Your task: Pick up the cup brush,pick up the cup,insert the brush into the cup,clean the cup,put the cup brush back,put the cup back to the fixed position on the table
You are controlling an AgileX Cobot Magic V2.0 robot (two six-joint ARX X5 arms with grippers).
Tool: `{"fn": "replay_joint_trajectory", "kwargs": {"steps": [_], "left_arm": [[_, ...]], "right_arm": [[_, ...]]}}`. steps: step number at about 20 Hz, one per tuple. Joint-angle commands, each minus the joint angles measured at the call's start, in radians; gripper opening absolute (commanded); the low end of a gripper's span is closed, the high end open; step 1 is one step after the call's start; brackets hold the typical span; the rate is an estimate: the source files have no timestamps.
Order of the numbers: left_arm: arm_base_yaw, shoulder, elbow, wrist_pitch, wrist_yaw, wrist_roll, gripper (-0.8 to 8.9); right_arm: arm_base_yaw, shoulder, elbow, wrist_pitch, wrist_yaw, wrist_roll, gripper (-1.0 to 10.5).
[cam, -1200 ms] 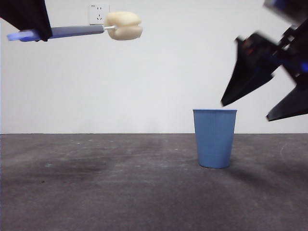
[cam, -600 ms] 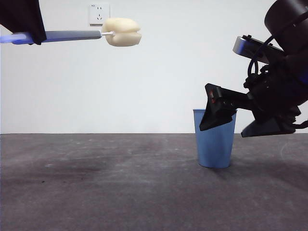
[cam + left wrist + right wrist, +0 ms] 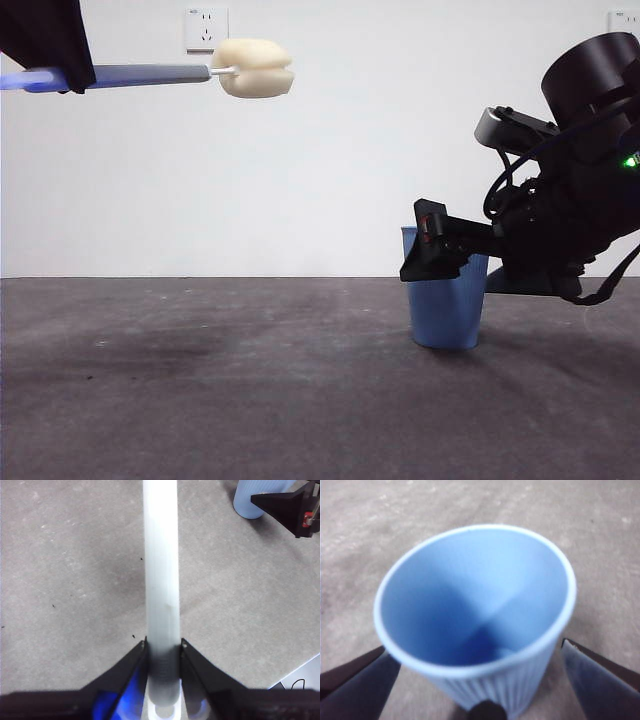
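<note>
The right gripper [image 3: 479, 680] has its two black jaws spread wide, one on either side of the cup [image 3: 475, 615]. In the right wrist view the blue rim sits between them with a gap to each jaw — neither one touches the ribbed wall. The tumbler's open mouth faces the camera and its inside shows only plain blue. In the front view this gripper [image 3: 450, 262] reaches in level from the side at the height of the cup's [image 3: 446, 312] upper part, the nearer jaw crossing in front of the rim, the bulky dark arm and its cables behind it. The cup stands upright on the table [image 3: 250, 380], its base flat on the dark grey surface.

The left gripper [image 3: 162, 652] is clamped on the cup brush [image 3: 161, 570], its jaws pressed against both sides of the pale handle near the end. The handle runs straight out from between them, high over the table [image 3: 65, 580]; in the left wrist view the sponge head is out of view past the edge. The front view shows that gripper [image 3: 55, 62] at the upper corner, well away from the cup, holding the brush [image 3: 150, 73] about level — grey handle, short white tip, then the cream lobed sponge, which overlaps a white wall socket [image 3: 204, 27].
</note>
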Motion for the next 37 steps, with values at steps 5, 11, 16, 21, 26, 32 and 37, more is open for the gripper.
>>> {"fn": "replay_joint_trajectory", "kwargs": {"steps": [5, 11, 16, 21, 26, 32, 37], "left_arm": [[0.001, -0.001, -0.003, 0.013, -0.001, -0.012, -0.09], [0.001, -0.001, -0.003, 0.013, -0.001, -0.012, -0.09], [0.001, -0.001, -0.003, 0.013, -0.002, -0.011, -0.09], [0.002, -0.001, -0.003, -0.007, -0.005, 0.06, -0.09], [0.002, 0.008, -0.003, -0.07, -0.001, 0.219, -0.09], [0.001, 0.046, -0.003, -0.129, 0.014, 0.369, -0.09], [-0.002, 0.084, -0.003, -0.198, 0.105, 0.492, -0.09]], "right_arm": [[-0.005, 0.058, -0.01, 0.074, 0.002, -0.005, 4.5], [-0.006, 0.058, -0.01, 0.11, 0.002, -0.003, 2.4], [-0.006, 0.057, -0.01, 0.107, -0.003, -0.004, -0.1], [0.014, -0.078, -0.01, -0.05, -0.002, -0.016, -0.2], [0.048, -0.34, 0.029, -0.444, 0.015, -0.143, -0.2], [0.159, -0.447, 0.167, -0.948, 0.257, -0.391, -0.2], [0.279, -0.446, 0.235, -1.117, 0.505, -0.651, -0.2]]}}
